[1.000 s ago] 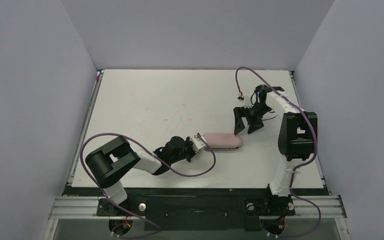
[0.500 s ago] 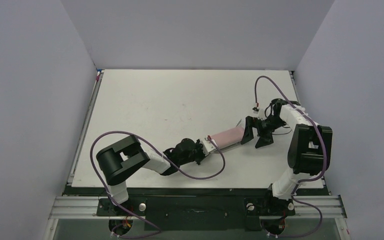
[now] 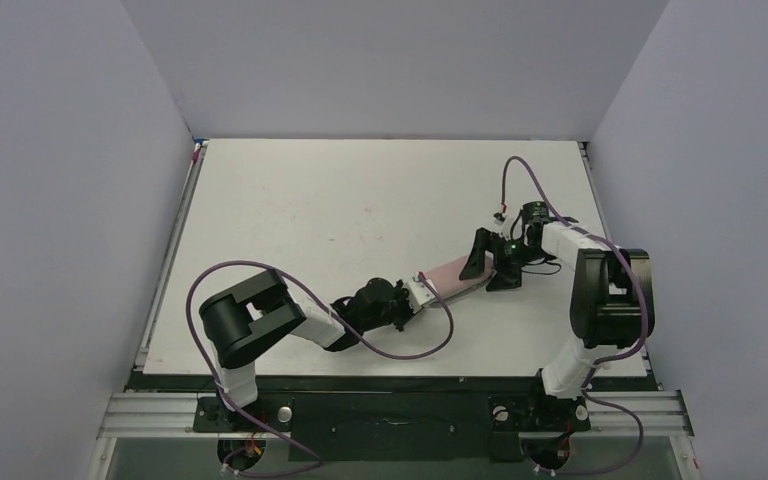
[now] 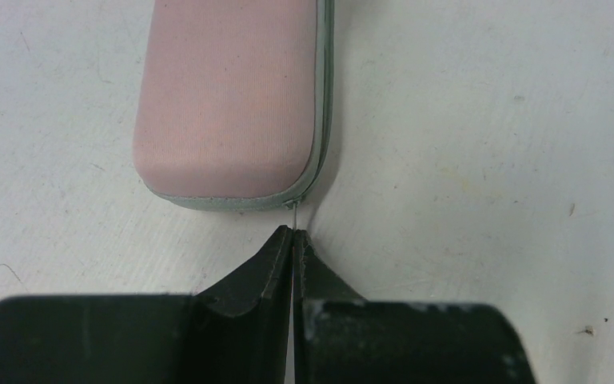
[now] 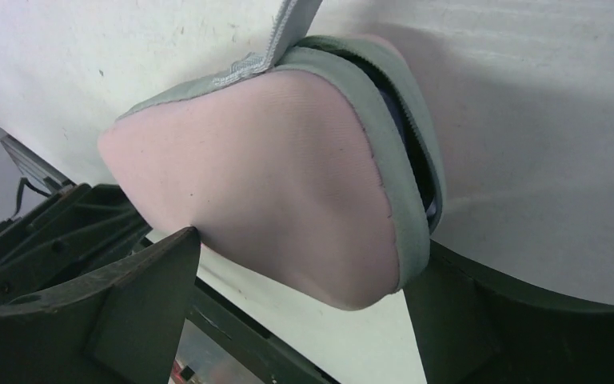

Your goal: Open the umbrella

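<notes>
**A:** Left gripper (image 4: 292, 240) first. What did you note?

**B:** Jaws pressed together, pinching a thin strand (image 4: 296, 218) that ran off the near corner of the pink sleeve (image 4: 224, 96). I took it for the zip pull. The sleeve lay flat on the table (image 3: 360, 190) at its 12 o'clock.

**A:** And the other arm?

**B:** From above, the right gripper (image 5: 304, 256) sat at 2 o'clock from the left one, at the sleeve's far end. Its fingers (image 5: 136, 304) stood wide, and both touched the sleeve, which was between them.

**A:** The umbrella itself?

**B:** Not in plain view. The grey zip (image 5: 392, 160) gaped a little at the right gripper's end, with something dark in the slit (image 5: 417, 164). I judged the umbrella was inside, but couldn't tell for sure.

**A:** So, progress?

**B:** Early. Only the left gripper's end of the sleeve was held, and the zip was barely parted. Left to do: unzip fully, draw the umbrella out, extend the shaft, spread the canopy.
</notes>
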`<state>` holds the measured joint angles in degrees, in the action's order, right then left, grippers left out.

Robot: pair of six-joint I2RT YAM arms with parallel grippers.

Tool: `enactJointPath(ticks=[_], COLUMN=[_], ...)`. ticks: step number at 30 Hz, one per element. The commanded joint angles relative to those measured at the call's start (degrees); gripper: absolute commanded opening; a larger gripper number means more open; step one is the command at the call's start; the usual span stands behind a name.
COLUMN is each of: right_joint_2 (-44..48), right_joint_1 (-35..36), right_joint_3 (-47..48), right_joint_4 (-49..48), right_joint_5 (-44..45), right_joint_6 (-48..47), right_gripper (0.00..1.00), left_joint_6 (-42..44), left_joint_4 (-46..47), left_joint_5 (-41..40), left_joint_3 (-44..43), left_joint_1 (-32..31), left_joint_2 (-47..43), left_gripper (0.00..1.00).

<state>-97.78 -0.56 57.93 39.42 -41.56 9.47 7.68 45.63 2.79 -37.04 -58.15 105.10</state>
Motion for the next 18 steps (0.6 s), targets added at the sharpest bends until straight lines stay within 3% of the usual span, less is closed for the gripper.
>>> enactJointPath(ticks=[1, 5, 18], right_joint_2=[-1.76, -2.63, -1.52], right_joint_1=[1.42, 2.14, 2.88], right_joint_3=[-2.26, -3.43, -7.13], right_joint_4=[-9.19, -13.6, -16.18], right_joint_5=[-0.16, 0.56, 2.28], right_joint_6=[5.6, 8.34, 9.82], right_gripper=[0.87, 0.79, 0.0], left_joint_6=[-1.08, -1.41, -1.35], left_joint_4=[0.06, -0.74, -3.41], left_joint_5=[-1.17, -1.86, -5.96], left_joint_3=[-1.4, -1.57, -4.56], left_joint_1=[-0.06, 0.03, 0.06], left_joint_2=[0.54, 0.8, 3.74], left_gripper=[0.0, 0.0, 0.0])
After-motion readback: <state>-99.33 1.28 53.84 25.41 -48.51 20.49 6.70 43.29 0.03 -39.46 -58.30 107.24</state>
